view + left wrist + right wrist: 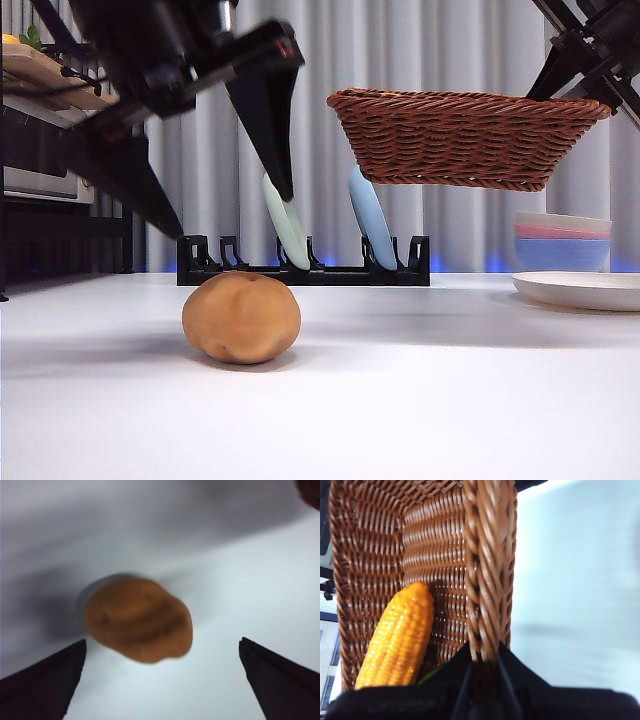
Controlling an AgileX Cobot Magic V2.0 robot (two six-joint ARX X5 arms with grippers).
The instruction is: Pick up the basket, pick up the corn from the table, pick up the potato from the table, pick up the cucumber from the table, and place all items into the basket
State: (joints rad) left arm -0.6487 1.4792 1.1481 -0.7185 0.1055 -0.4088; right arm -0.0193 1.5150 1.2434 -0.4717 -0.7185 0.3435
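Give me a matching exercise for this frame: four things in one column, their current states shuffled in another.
1 potato
2 corn
3 basket
4 left gripper

a held in the air by the right gripper
b open, above the potato
c lying in the basket
d resting on the table

Pairs: 1-d, 2-c, 3-a, 4-b
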